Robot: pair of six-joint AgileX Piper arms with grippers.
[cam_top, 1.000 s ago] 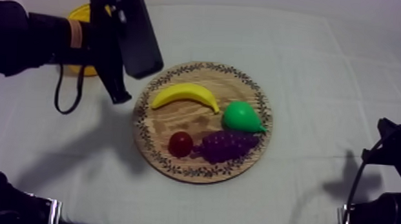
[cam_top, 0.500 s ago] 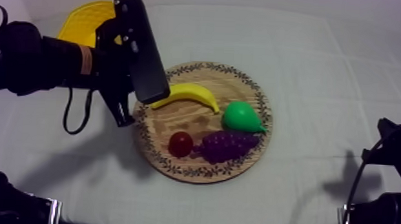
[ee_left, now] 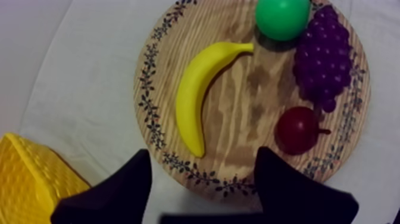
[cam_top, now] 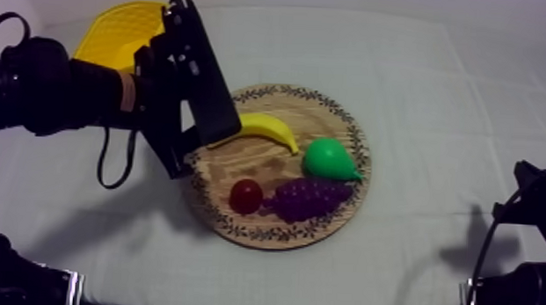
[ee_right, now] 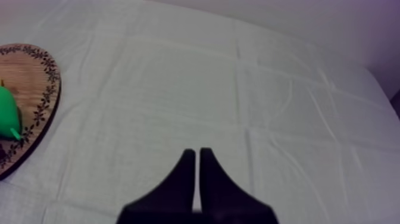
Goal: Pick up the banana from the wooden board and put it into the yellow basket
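A yellow banana (cam_top: pixel 264 127) lies on the left half of the round wooden board (cam_top: pixel 326 227), free of any grip. My left gripper (cam_top: pixel 181 157) hangs over the board's left rim. In the left wrist view the left gripper (ee_left: pixel 202 173) is open, its two black fingers (ee_left: pixel 128 184) wide apart just short of the banana (ee_left: pixel 196 98) on the board (ee_left: pixel 244 119). The yellow basket (cam_top: pixel 114 33) sits at the far left behind that arm, with a corner of the basket (ee_left: pixel 30 184) beside the left finger. My right gripper (ee_right: pixel 197 158) is shut, a narrow wedge over bare cloth.
On the board with the banana are a green pear (cam_top: pixel 327 158), purple grapes (cam_top: pixel 308 198) and a small red fruit (cam_top: pixel 246 195). My right arm (cam_top: pixel 529 218) rests at the lower right edge. Open cloth stretches to the right of the board.
My left arm has come down a little by the board's left rim, uncovering more of the basket. The fruit and the right arm have not moved.
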